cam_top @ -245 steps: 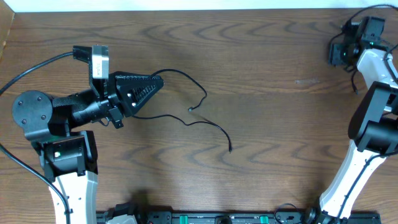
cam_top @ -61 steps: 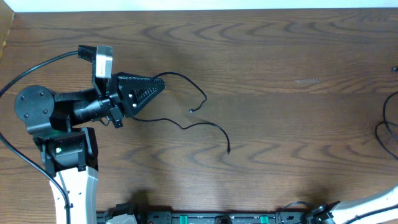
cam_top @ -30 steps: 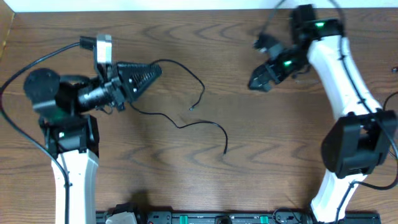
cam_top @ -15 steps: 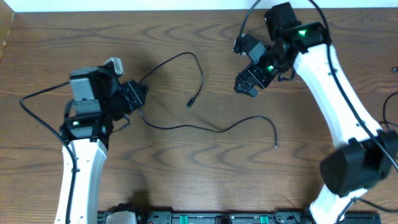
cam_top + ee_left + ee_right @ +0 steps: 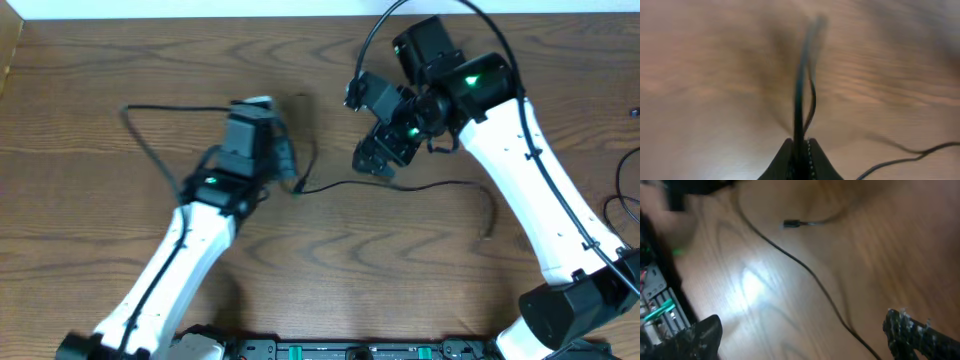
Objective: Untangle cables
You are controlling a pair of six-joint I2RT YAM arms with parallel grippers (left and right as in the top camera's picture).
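Nearest the robot's side of the wooden table [image 5: 330, 290], one loose end of a thin black cable [image 5: 430, 184] is lying to the right, its tip pointing toward the near edge. From that end the cable is bending and running leftward across the middle of the table in a nearly straight line. At the left end of that run the left gripper [image 5: 288, 172] is pinching it. The left wrist view is showing both fingers [image 5: 781, 162] pressed together on the cable, which is rising straight away from them, blurred. A second strand is curving past at the lower right of that view.

Just beyond the middle of the straight run, the right gripper [image 5: 372, 162] is hovering with its jaws spread wide and gripping nothing. Its wrist view is showing the two fingertips [image 5: 920, 332] far apart and the cable crossing the wood beneath them, touching neither. A small plug [image 5: 790, 224] is lying on the table farther out in that view.

Farther still, another stretch of the cable is leading from the left gripper toward the far edge, faint and blurred from overhead. At the far left, a thicker black wire [image 5: 140, 125] is looping out from the left arm.
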